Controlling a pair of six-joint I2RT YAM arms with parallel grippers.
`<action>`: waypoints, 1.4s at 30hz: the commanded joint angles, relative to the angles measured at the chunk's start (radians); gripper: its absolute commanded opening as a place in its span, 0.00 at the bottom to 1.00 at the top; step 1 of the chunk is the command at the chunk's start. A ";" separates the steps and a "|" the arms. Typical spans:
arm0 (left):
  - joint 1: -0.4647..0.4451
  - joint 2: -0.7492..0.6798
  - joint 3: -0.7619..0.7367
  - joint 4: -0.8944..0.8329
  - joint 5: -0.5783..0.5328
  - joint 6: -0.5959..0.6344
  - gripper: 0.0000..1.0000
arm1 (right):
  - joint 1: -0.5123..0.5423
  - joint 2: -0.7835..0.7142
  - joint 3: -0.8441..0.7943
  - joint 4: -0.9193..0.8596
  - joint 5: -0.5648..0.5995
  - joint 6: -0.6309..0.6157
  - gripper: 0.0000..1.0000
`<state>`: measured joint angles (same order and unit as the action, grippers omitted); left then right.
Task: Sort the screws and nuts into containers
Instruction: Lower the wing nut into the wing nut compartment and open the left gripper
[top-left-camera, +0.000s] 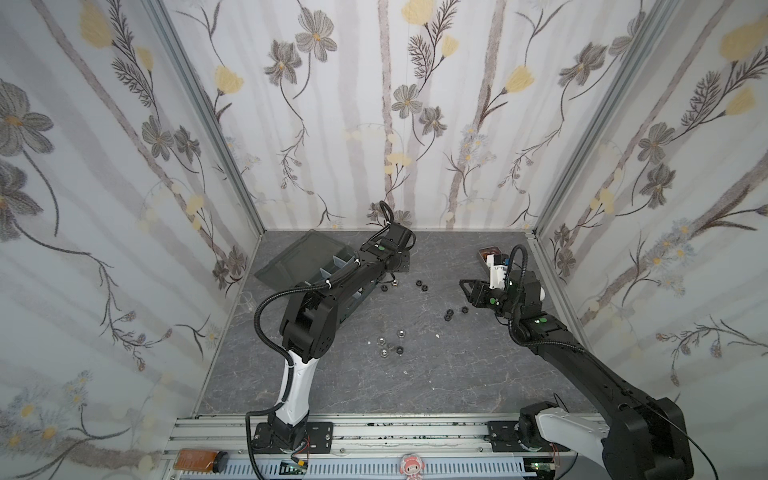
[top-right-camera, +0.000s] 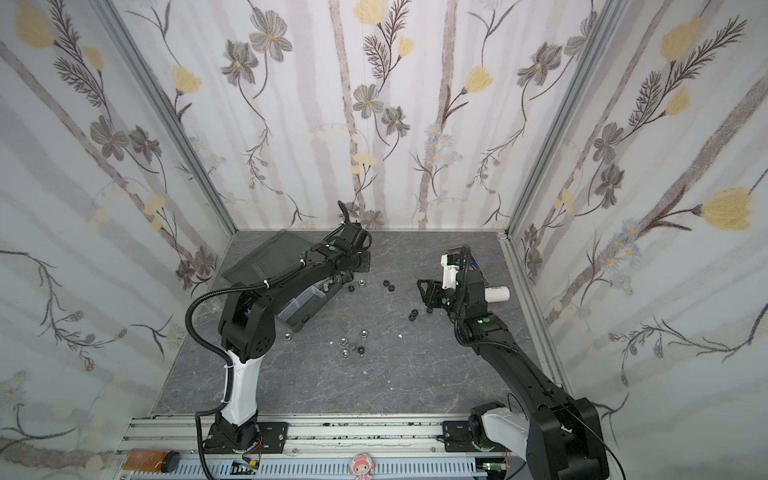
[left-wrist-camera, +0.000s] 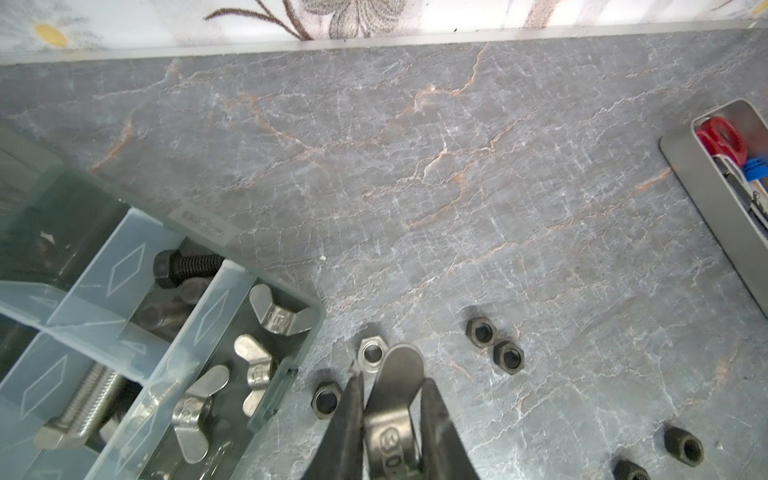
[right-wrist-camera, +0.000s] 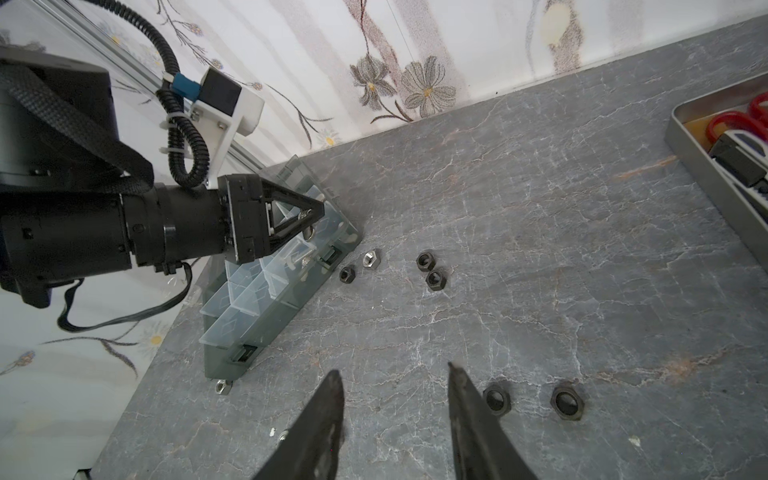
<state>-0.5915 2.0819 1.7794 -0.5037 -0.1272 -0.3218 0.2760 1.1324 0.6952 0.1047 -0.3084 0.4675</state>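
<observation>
**Q:** Which step is shown?

**A:** Transfer. The left jaws are clenched on a silver wing nut (left-wrist-camera: 390, 432), held just above the counter (left-wrist-camera: 457, 187) beside the organizer box (top-right-camera: 301, 305). In both top views the box lies left of centre, partly under the left arm (top-left-camera: 316, 316).

**Q:** Where does the part belong?

**A:** Judging by contents, in the end compartment (left-wrist-camera: 232, 332), which holds other wing nuts (left-wrist-camera: 282, 318). A black bolt (left-wrist-camera: 183, 268) occupies the adjoining one. The next move calls for a short shift over that compartment's wall, then release.

**Q:** And the right jaws?

**A:** Spread and empty, hovering over the counter close to two black nuts (right-wrist-camera: 496, 399), right of centre in a top view. A silver hex nut (left-wrist-camera: 372, 353) lies loose near the box, and silver nuts (top-left-camera: 384, 353) lie at lower centre. Sorting appears partway done.
</observation>
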 joint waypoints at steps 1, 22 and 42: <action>0.023 -0.046 -0.083 0.059 0.000 -0.029 0.20 | 0.013 0.000 -0.009 0.036 -0.021 0.026 0.43; 0.152 -0.088 -0.295 0.146 0.033 -0.117 0.20 | 0.113 0.119 0.012 0.053 -0.002 0.026 0.44; 0.169 -0.099 -0.249 0.108 0.041 -0.128 0.62 | 0.138 0.145 0.023 0.046 0.009 0.025 0.45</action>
<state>-0.4252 2.0140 1.5150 -0.3832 -0.0818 -0.4309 0.4114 1.2755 0.7071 0.1310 -0.3069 0.4889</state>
